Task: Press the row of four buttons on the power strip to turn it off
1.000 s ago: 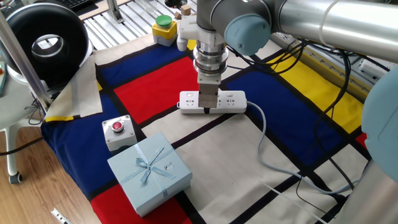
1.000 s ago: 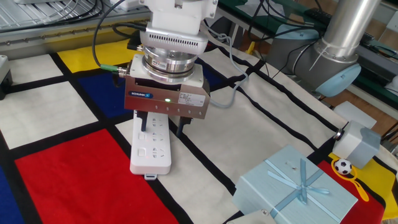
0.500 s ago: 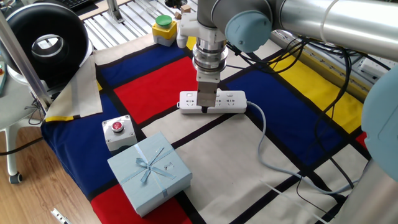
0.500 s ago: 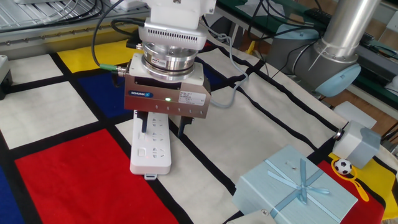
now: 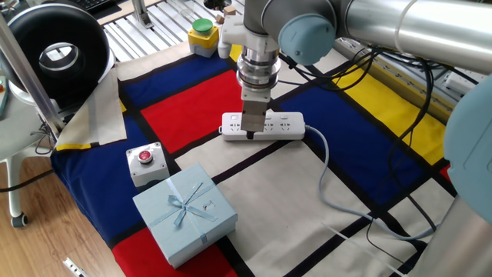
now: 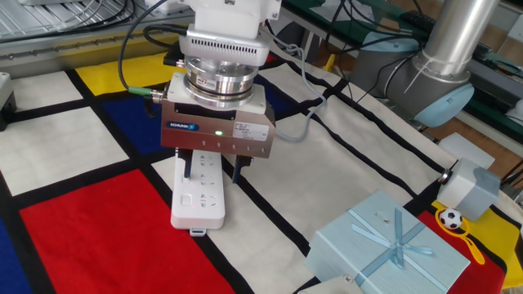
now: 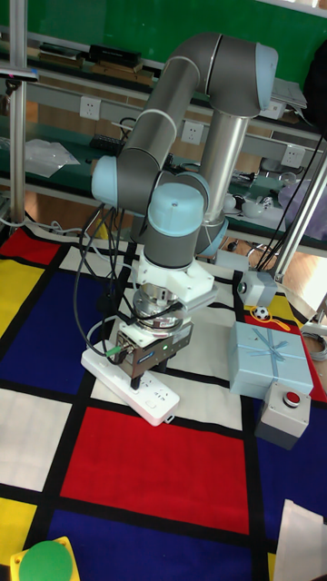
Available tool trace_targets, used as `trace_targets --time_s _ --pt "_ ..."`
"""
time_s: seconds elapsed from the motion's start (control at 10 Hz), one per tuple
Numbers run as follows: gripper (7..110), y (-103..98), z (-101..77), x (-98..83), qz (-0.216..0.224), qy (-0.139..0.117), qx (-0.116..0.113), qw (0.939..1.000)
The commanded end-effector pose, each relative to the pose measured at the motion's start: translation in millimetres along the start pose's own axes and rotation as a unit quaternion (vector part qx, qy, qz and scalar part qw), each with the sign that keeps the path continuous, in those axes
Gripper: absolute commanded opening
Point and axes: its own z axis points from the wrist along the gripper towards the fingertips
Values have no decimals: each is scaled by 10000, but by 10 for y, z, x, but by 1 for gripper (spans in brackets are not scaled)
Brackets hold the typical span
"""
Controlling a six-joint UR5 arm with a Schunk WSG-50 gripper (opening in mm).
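1. My fingers (image 6: 212, 170) hang straight down over the power strip (image 5: 264, 125), which lies flat on the checked cloth (image 5: 184, 115) near the middle of the bench, across a black stripe between the red panel and a white one.
2. In the other fixed view my two dark fingertips (image 6: 187, 167) stand spread with a gap between them: one comes down on the top face of the strip, the other at its long edge on the side of the white panel.
3. The four buttons (image 6: 202, 174) run along the strip; from here they are too small and too hidden by my own housing to tell which one I am over, or whether I touch it.
4. The strip's pale grey cable (image 5: 325, 173) leaves its end and curves away toward the bench edge.
5. The blue gift box (image 5: 184, 210) with its ribbon sits near a corner of the bench, well apart from the strip.
6. The grey box with a red button (image 5: 144, 163) stands just beside the gift box.
7. The yellow box with a green button (image 5: 202, 36) stands at the far edge, beyond the red panel
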Motion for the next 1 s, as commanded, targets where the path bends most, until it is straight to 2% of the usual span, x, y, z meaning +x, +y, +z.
trace_targets --time_s 0.0,0.9 --pt "66 32 21 -34 63 -81 -51 9999" --pt "66 3 51 -30 56 -65 -13 10000"
